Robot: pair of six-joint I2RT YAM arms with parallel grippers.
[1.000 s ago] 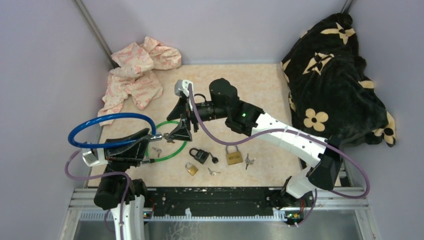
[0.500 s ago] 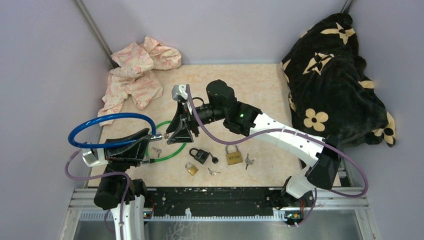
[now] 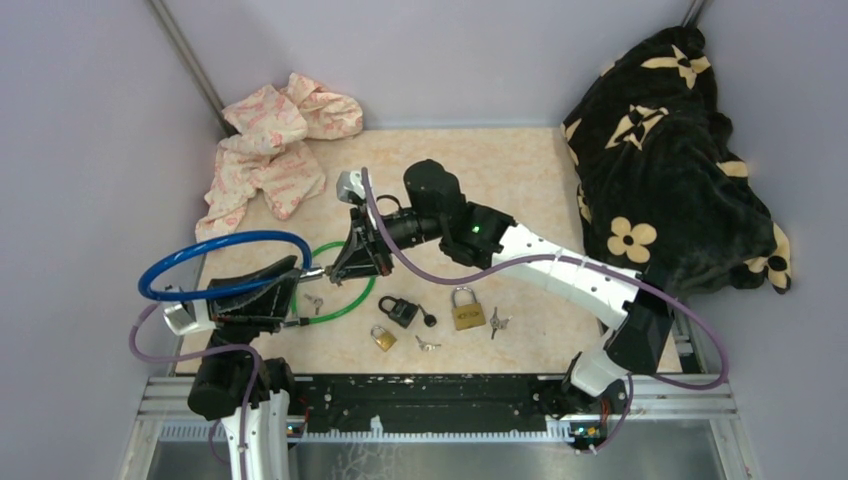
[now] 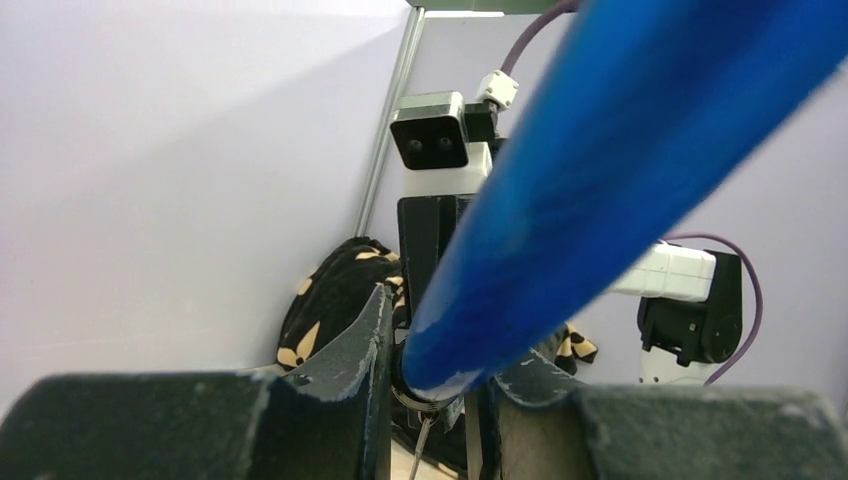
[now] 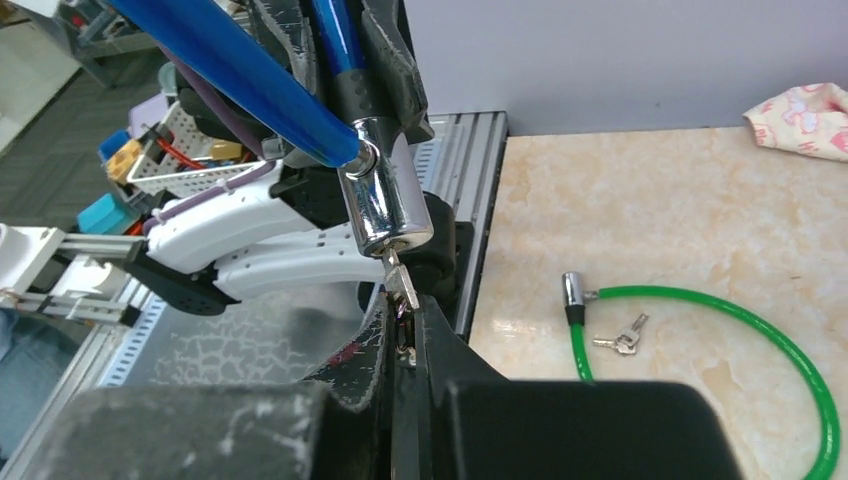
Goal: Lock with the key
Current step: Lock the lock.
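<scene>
Two grips: left end effector (image 3: 300, 276) clasps blue cable lock (image 5: 385, 205), right end effector (image 5: 403, 332) pinches key (image 5: 400, 284).

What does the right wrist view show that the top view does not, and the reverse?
Only right wrist: the key seated in the blue cable's chrome barrel, pinched by the right gripper. Only top: three padlocks, the black blanket. Both: blue cable, green cable, its loose keys, pink cloth.

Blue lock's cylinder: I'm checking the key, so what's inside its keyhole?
A key sticks out of the cylinder, its head pinched in the right gripper. The blade is covered by the cylinder, so its depth cannot be seen.
</scene>
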